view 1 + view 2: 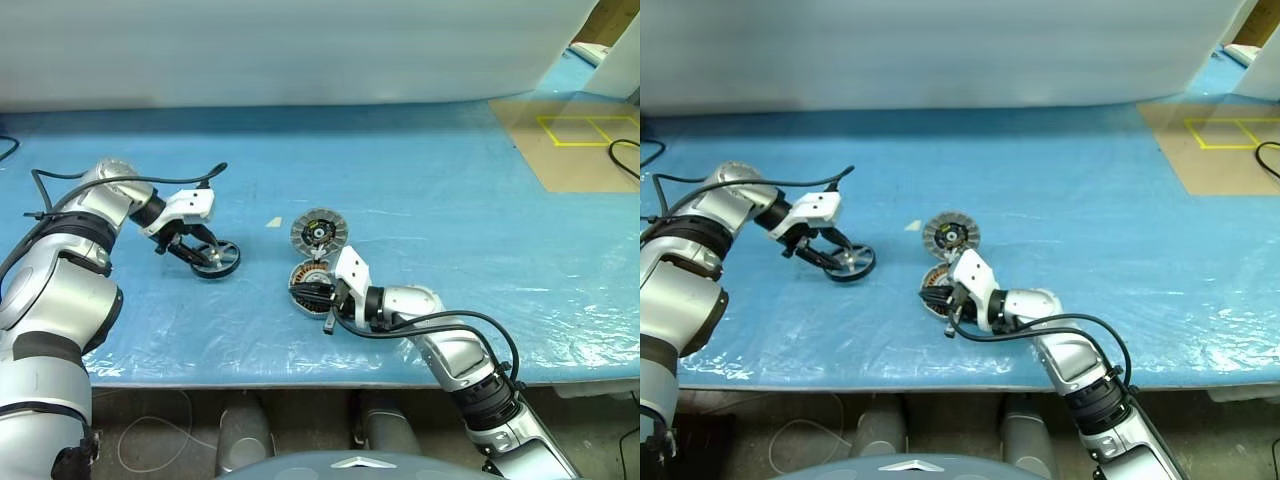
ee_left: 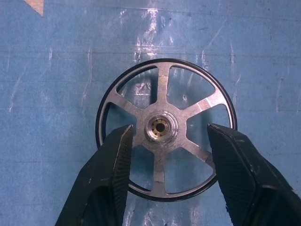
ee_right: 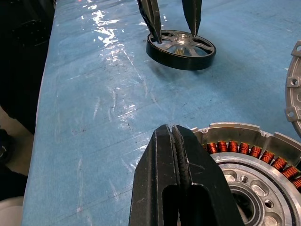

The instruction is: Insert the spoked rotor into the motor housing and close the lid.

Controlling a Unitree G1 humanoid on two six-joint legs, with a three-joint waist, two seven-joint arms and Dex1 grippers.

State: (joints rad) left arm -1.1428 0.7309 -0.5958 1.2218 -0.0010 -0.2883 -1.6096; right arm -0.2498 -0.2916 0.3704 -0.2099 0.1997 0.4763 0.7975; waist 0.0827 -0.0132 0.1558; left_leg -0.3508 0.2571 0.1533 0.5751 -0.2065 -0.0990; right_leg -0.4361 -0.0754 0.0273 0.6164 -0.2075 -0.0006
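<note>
The spoked rotor (image 1: pixel 216 258) lies flat on the blue table cover, black ring outside, silver spokes and hub (image 2: pixel 161 127). My left gripper (image 1: pixel 205 257) points down onto it, open. Its two black fingers (image 2: pixel 110 169) stand either side of the hub, over the gaps between spokes. To the right sits the motor housing (image 3: pixel 244 160) with copper windings. My right gripper (image 3: pixel 172 130) is shut and empty, its tips at the housing's left rim. The ribbed grey lid (image 1: pixel 318 233) lies just behind the housing.
A small white scrap (image 1: pixel 274 223) lies left of the lid. A brown board with yellow tape (image 1: pixel 580 140) and a black cable (image 1: pixel 625 155) are at the far right. The table's front edge (image 1: pixel 300 380) runs below my arms.
</note>
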